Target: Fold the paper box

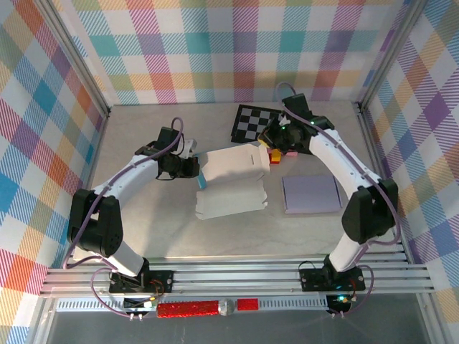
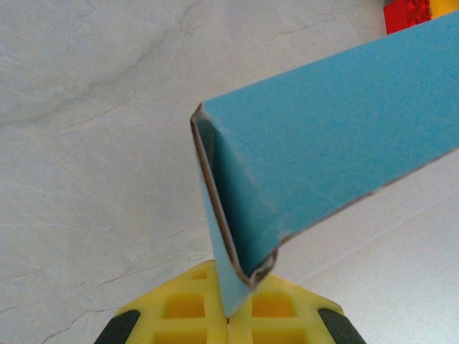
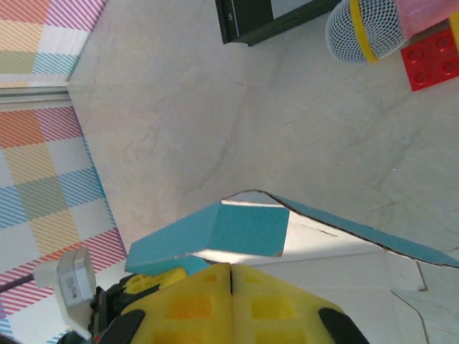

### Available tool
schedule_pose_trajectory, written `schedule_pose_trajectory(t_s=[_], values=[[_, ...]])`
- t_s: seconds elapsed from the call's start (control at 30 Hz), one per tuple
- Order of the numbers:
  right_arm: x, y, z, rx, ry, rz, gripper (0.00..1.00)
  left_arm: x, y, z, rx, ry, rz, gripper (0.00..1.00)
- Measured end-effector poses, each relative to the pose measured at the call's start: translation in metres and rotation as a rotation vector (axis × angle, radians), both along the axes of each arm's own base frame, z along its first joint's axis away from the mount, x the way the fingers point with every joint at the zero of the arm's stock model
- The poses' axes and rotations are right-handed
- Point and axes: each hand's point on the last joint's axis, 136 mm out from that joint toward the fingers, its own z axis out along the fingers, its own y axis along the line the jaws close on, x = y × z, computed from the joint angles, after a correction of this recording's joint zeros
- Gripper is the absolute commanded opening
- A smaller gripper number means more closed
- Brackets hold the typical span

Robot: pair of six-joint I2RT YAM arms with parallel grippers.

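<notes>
Blue outside and white card inside, the paper box (image 1: 229, 183) sits half-formed at the middle of the pale table (image 1: 143, 236), its lower panels flat on the surface and its upper part lifted between the two arms. The left gripper (image 1: 195, 168) is at the box's left end; from its wrist camera the yellow pads (image 2: 179, 309) are closed on a thin blue flap (image 2: 337, 136) that rises from the seam between them. The right gripper (image 1: 271, 147) is at the box's upper right corner; from its wrist camera its pads (image 3: 287, 304) meet, and a folded blue flap (image 3: 222, 233) passes behind them, with nothing seen pinched between them.

Just to the right of that corner lie a red brick (image 3: 434, 61) and a toy microphone (image 3: 362, 29) with a white mesh head, a yellow band and a pink handle, close to the right wrist. A black-and-white checkerboard (image 1: 252, 123) lies farther back. A lilac sheet (image 1: 310, 193) lies flat to the right of the box, just apart from it. A white tag (image 3: 72, 276) near the left gripper is too blurred to read.
</notes>
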Motion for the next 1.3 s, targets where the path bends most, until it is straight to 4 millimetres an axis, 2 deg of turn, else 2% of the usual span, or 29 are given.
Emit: schedule_pose_trajectory(t_s=[0.23, 0.33, 0.47, 0.6, 0.73, 0.8, 0.87, 1.0, 1.07, 1.13, 1.17, 1.3], values=[[0.009, 0.006, -0.031, -0.058, 0.070, -0.008, 0.00, 0.000, 0.000, 0.003, -0.006, -0.004, 0.010, 0.00], [0.008, 0.010, -0.038, -0.072, 0.080, 0.015, 0.00, 0.000, 0.001, 0.004, -0.005, -0.006, 0.015, 0.00], [0.005, 0.019, -0.032, -0.070, 0.063, 0.063, 0.01, 0.000, 0.001, 0.004, -0.004, -0.007, 0.016, 0.00], [0.002, 0.028, -0.024, -0.060, 0.031, 0.126, 0.07, 0.001, 0.001, 0.004, -0.007, -0.007, 0.019, 0.00], [0.000, 0.027, -0.018, -0.050, -0.009, 0.198, 0.22, 0.001, -0.001, 0.006, -0.019, -0.006, 0.021, 0.00], [0.000, 0.016, -0.008, -0.035, -0.055, 0.211, 0.27, 0.003, -0.003, 0.008, -0.040, -0.013, 0.022, 0.00], [-0.003, -0.004, 0.010, -0.003, -0.120, 0.205, 0.31, 0.007, -0.006, 0.012, -0.071, -0.022, 0.023, 0.00], [-0.004, -0.068, 0.063, 0.120, -0.298, 0.100, 0.33, 0.017, -0.013, 0.024, -0.187, -0.037, 0.023, 0.00], [0.003, -0.099, 0.077, 0.192, -0.375, 0.036, 0.32, 0.023, -0.017, 0.028, -0.244, -0.037, 0.013, 0.00], [0.015, -0.125, 0.073, 0.265, -0.408, -0.009, 0.32, 0.028, -0.024, 0.031, -0.299, -0.025, -0.008, 0.00], [0.021, -0.129, 0.066, 0.294, -0.403, -0.011, 0.32, 0.029, -0.027, 0.032, -0.318, -0.020, -0.017, 0.00], [0.045, -0.121, 0.021, 0.416, -0.317, 0.068, 0.35, 0.037, -0.042, 0.037, -0.394, 0.001, -0.070, 0.00]])
